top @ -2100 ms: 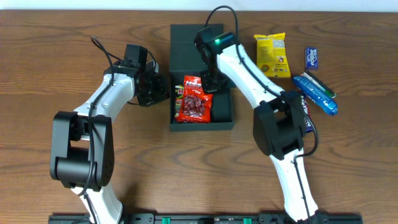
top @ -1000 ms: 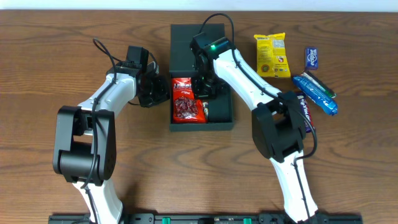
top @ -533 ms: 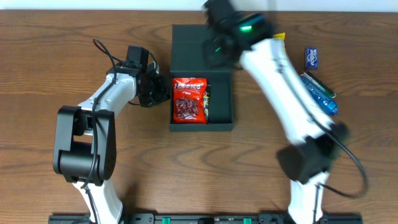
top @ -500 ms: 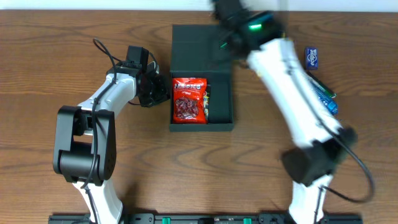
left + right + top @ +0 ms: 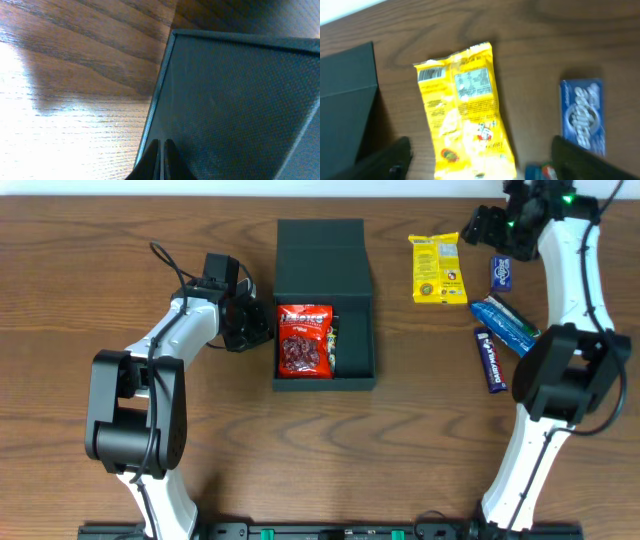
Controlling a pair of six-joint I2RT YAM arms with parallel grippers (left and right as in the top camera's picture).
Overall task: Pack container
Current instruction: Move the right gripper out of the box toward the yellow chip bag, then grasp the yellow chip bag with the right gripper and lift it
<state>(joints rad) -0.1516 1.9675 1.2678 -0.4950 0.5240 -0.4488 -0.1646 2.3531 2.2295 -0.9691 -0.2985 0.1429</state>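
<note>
The dark teal container (image 5: 321, 255) stands open at the table's middle, its lid flap folded back. A red snack packet (image 5: 304, 340) lies inside it on the left, with a darker packet edge beside it. My left gripper (image 5: 262, 328) is shut with nothing in it, its tips against the container's left wall (image 5: 240, 110); the left wrist view shows the fingers (image 5: 155, 160) closed together. My right gripper (image 5: 478, 230) hangs open and empty at the back right, over a yellow snack packet (image 5: 465, 115) lying flat on the wood.
A small blue packet (image 5: 501, 273) lies right of the yellow snack packet (image 5: 437, 268). A long blue packet (image 5: 507, 328) and a dark bar (image 5: 487, 360) lie nearer the front right. The table's back edge runs just behind the right gripper.
My right gripper has come up out of the container, swung to the back right and opened, leaving the red packet lying inside. The left arm has stayed put.
</note>
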